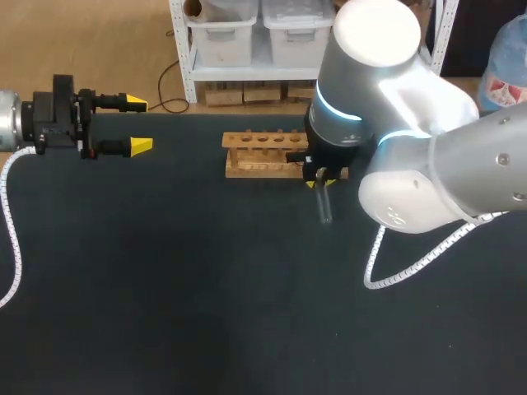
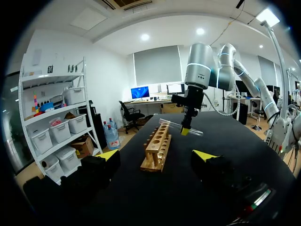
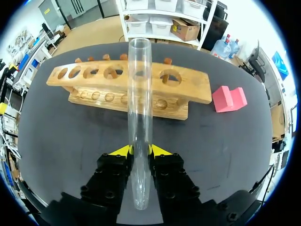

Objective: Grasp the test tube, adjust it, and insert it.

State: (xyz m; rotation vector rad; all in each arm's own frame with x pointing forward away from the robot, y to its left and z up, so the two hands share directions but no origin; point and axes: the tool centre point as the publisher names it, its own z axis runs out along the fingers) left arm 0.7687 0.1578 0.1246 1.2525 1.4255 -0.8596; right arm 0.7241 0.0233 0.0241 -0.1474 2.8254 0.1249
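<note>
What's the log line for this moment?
right gripper: shut on tube | tube: roughly level, not inserted | rack: empty | left gripper: open, apart from rack

1. no text, label, number or sign can be read on the rack (image 3: 127, 89), the tube (image 3: 140, 94) or the pink block (image 3: 229, 99).
2. none can be read on the table (image 1: 165, 288) either.
</note>
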